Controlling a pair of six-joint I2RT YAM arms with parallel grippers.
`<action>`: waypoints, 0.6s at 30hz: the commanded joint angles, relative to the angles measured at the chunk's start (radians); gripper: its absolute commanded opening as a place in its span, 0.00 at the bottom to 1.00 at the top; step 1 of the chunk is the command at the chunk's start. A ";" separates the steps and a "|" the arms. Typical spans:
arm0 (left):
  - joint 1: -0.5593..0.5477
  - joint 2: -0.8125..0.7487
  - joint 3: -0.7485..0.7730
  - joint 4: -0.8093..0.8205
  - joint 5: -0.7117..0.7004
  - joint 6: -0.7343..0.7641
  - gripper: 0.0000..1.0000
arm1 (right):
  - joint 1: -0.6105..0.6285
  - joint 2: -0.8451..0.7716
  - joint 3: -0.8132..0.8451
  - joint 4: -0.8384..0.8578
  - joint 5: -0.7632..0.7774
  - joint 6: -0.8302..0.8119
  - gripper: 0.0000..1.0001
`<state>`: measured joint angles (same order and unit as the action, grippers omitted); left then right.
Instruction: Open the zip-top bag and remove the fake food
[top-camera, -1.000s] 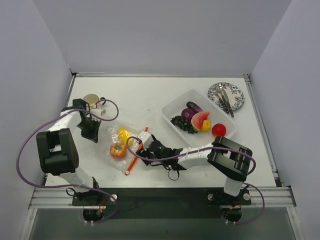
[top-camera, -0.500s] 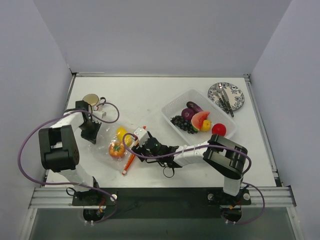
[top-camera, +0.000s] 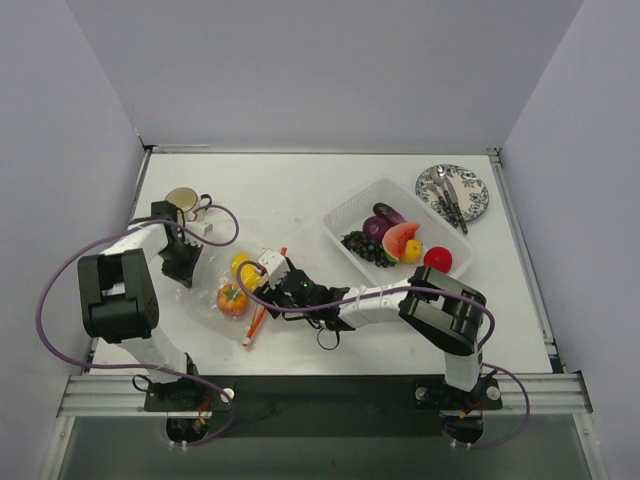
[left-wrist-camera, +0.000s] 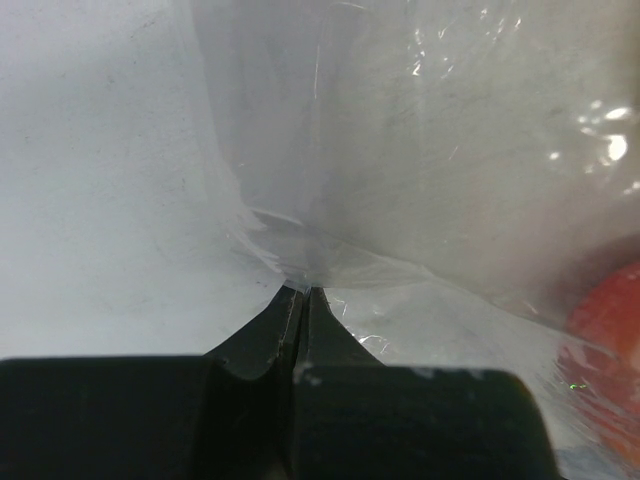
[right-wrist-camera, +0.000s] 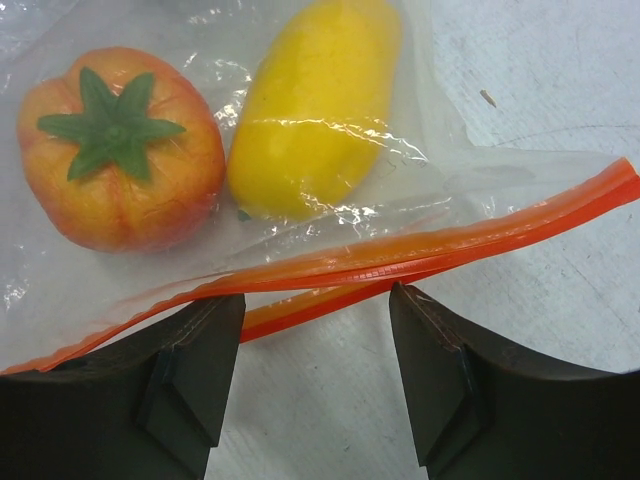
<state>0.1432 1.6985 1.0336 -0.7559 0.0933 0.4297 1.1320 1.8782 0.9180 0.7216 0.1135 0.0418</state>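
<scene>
The clear zip-top bag (top-camera: 222, 282) lies left of centre with its red-orange zip strip (top-camera: 262, 310) toward the right arm. Inside are an orange fruit with a green top (top-camera: 232, 298) and a yellow fruit (top-camera: 243, 267). My left gripper (top-camera: 183, 270) is shut on the bag's far corner; the left wrist view shows the pinched plastic (left-wrist-camera: 300, 270) and the orange fruit (left-wrist-camera: 610, 340). My right gripper (top-camera: 270, 272) is open, its fingertips just short of the zip strip (right-wrist-camera: 400, 255), which lies across the gap in front of them. The orange fruit (right-wrist-camera: 120, 145) and yellow fruit (right-wrist-camera: 315, 100) lie beyond the strip, inside the bag.
A white basket (top-camera: 345, 215) at the right holds grapes, a purple piece, a watermelon slice, a yellow piece and a red fruit (top-camera: 437, 259). A patterned plate with cutlery (top-camera: 452, 193) sits at the back right. A mug (top-camera: 183, 200) stands at the back left.
My right gripper has moved left and farther from me, up to the zip strip. The bag and its fruit have shifted slightly left. The left gripper has barely moved.
</scene>
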 joint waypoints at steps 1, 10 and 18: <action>-0.007 0.010 -0.001 0.032 0.008 0.011 0.00 | 0.003 -0.022 0.028 0.021 -0.023 0.000 0.61; -0.016 0.007 0.002 0.027 0.014 0.001 0.00 | 0.040 0.026 0.131 -0.022 -0.023 -0.071 0.72; -0.019 0.016 0.009 0.021 0.028 0.000 0.00 | 0.052 0.068 0.169 -0.047 0.037 -0.089 0.78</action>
<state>0.1322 1.7039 1.0336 -0.7509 0.0940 0.4297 1.1851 1.9217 1.0286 0.6727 0.1101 -0.0257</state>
